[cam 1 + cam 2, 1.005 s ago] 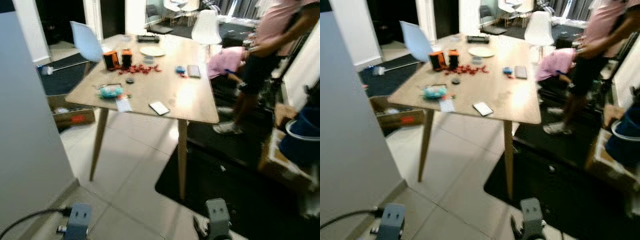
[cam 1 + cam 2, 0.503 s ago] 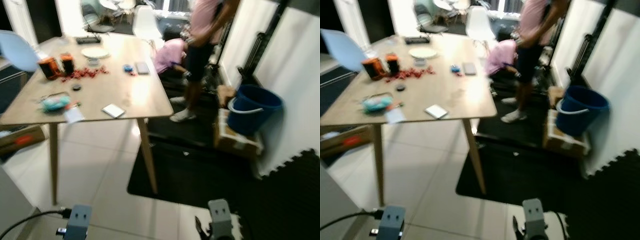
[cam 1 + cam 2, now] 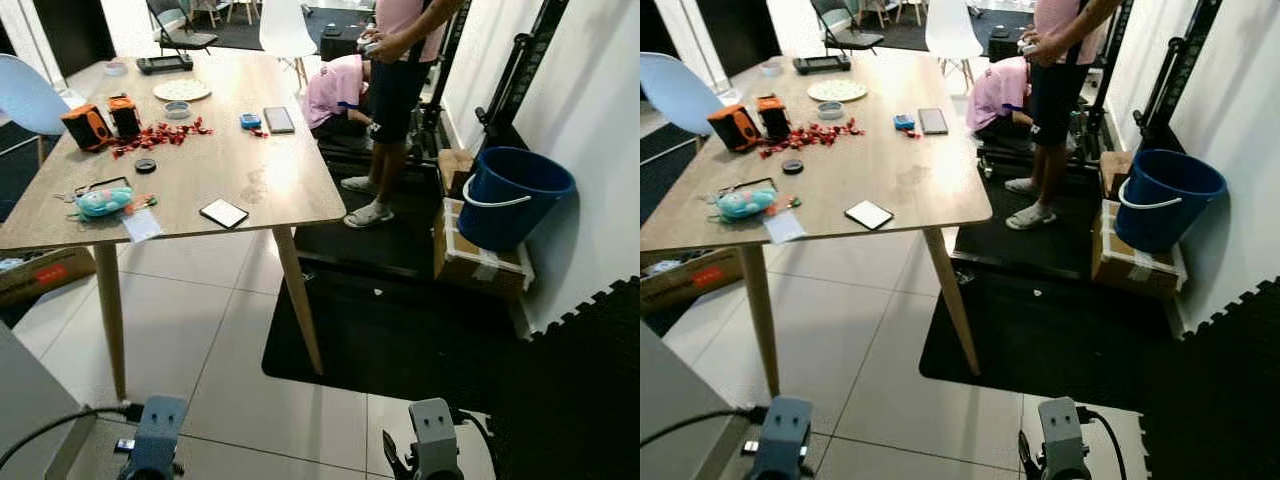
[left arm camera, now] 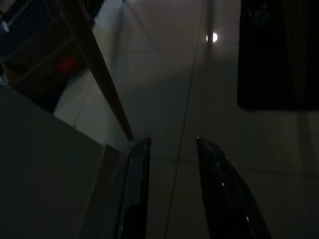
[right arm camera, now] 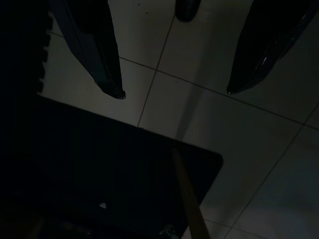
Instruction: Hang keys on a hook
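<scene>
Left wrist view, very dark: left hand spread, right hand too (table top out of view).

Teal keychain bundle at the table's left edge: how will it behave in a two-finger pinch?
The teal keychain bundle looks plush and rounded, so probably light and squashy. A dark loop and small bits trail beside it on the table, so likely floppy and apt to dangle or swing when lifted. It lies near the edge; a push might drop it.
</scene>
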Tool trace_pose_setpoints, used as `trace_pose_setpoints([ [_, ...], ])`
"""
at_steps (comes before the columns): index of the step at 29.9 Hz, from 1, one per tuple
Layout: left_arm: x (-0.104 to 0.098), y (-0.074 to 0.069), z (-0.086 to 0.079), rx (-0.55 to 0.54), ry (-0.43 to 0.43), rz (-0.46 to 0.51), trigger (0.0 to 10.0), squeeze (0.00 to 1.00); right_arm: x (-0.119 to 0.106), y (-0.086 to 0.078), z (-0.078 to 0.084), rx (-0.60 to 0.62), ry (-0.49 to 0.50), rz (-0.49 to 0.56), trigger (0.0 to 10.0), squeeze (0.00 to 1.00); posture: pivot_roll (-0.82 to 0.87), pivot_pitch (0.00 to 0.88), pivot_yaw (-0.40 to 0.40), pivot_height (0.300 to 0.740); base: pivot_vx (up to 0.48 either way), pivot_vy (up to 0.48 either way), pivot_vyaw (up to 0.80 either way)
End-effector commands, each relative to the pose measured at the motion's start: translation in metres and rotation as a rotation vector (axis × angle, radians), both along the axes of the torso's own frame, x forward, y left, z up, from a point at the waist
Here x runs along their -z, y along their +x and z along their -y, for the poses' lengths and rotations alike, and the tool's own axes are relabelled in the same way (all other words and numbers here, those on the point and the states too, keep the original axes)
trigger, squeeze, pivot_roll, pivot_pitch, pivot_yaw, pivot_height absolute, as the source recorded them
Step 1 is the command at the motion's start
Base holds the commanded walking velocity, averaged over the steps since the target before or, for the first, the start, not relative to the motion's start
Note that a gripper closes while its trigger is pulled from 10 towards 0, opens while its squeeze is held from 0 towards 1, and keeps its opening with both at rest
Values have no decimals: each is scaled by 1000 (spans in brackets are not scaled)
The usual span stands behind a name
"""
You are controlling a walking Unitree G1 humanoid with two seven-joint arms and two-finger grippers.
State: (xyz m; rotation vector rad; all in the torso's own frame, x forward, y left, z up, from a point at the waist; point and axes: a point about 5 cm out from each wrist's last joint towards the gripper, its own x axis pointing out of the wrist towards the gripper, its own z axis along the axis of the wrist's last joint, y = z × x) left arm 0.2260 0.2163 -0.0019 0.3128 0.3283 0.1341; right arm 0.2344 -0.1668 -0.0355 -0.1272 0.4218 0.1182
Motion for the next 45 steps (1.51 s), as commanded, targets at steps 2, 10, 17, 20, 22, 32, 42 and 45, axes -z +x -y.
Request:
trace_pose_setpoints([
  [2,-1,-1,-4,-15,2,-4,10000,0,1,-2,1,1,-4,4,10000,0,141,125,-20,740,0,0,0],
  [10,-46,22,8,71,-7,176,10000,0,-31,21,-6,-59,0,207,10000,0,139,125,-25,740,0,0,0],
  [17,-87,30,61,351,-138,279,10000,0,-65,38,16,24,5,378,10000,0,123,124,-16,740,0,0,0],
  [20,-100,30,80,458,-163,303,10000,0,-77,43,25,49,-3,431,10000,0,113,124,-11,740,0,0,0],
  [22,-111,31,93,524,-176,327,10000,0,-88,46,31,48,-18,478,10000,0,110,124,-9,740,0,0,0],
  [32,-151,52,89,382,-174,450,10000,0,-122,59,20,-7,-4,590,10000,0,113,120,-14,740,25,0,0],
  [42,-152,52,82,334,-161,437,10000,0,-129,61,10,-46,5,599,10000,0,123,118,-21,740,407,0,0],
  [45,-153,51,82,326,-163,436,10000,0,-131,61,8,-55,2,603,10000,0,124,117,-22,740,431,0,0],
])
